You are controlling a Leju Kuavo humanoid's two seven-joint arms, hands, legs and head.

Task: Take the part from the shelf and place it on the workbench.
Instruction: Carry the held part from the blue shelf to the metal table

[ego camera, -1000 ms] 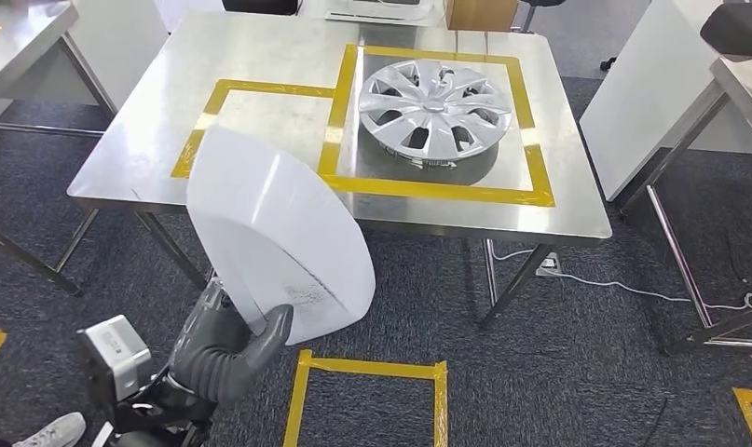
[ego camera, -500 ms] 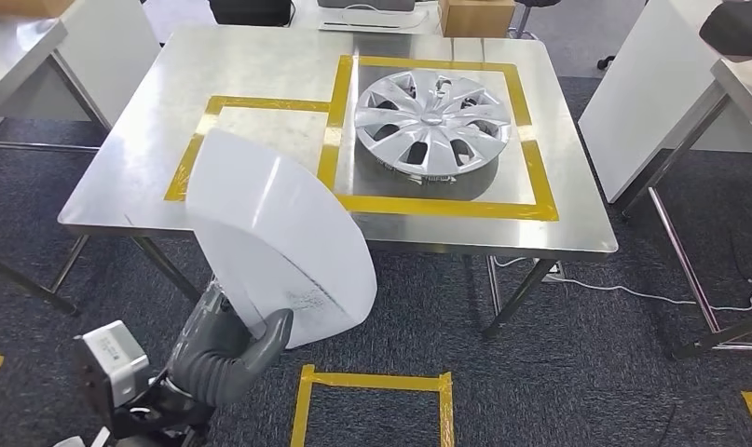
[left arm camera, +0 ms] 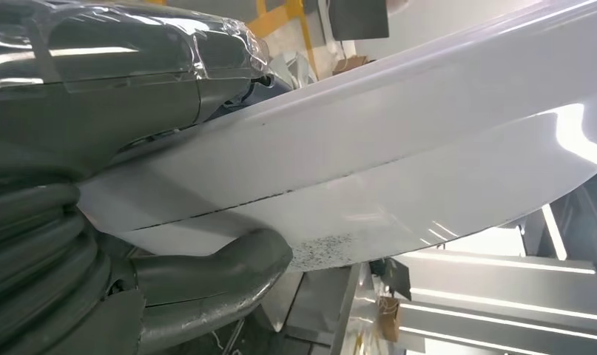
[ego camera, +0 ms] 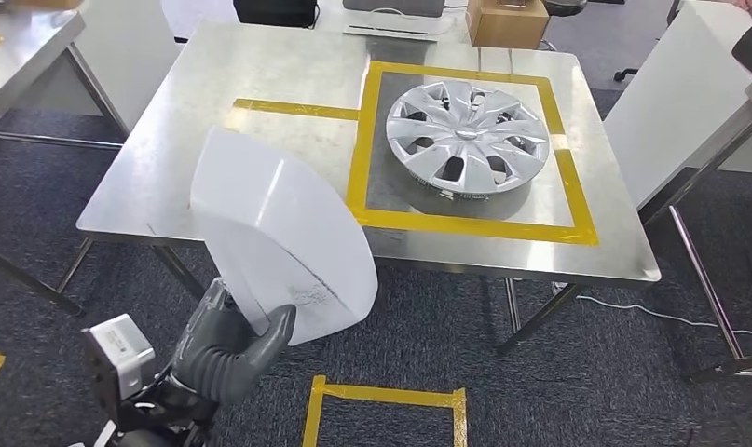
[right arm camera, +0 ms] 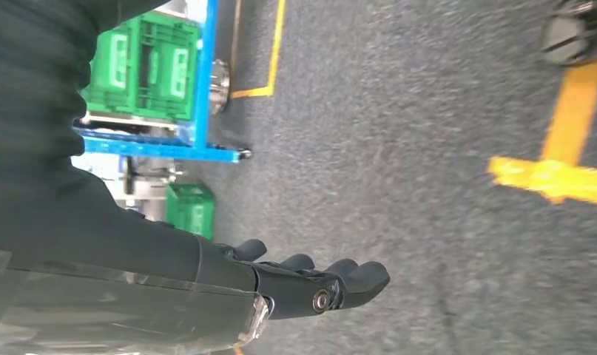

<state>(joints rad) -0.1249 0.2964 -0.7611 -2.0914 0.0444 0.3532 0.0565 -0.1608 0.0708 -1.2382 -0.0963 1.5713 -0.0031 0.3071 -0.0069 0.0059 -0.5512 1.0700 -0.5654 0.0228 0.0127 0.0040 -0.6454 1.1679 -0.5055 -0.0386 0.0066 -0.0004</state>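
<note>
My left hand [ego camera: 225, 352] grips a large curved white panel [ego camera: 274, 233] by its lower edge, holding it upright in front of the steel workbench [ego camera: 213, 102]. The panel's top overlaps the bench's near edge in the head view. Up close, the thumb [left arm camera: 206, 285] presses under the white panel [left arm camera: 399, 155], which has dark specks along a seam. My right hand [right arm camera: 310, 285] hangs above grey carpet, fingers straight and together, holding nothing.
A silver wheel cover [ego camera: 467, 137] lies inside a yellow-taped square [ego camera: 474, 227] on the bench's right half. A cardboard box [ego camera: 507, 20] sits at the far edge. Other tables flank both sides. Yellow tape [ego camera: 386, 396] marks the carpet. Green crates [right arm camera: 143, 70] stand on a blue cart.
The whole view has shifted: the workbench now sits further right and slightly lower in the picture. My left hand still holds the white panel the same way.
</note>
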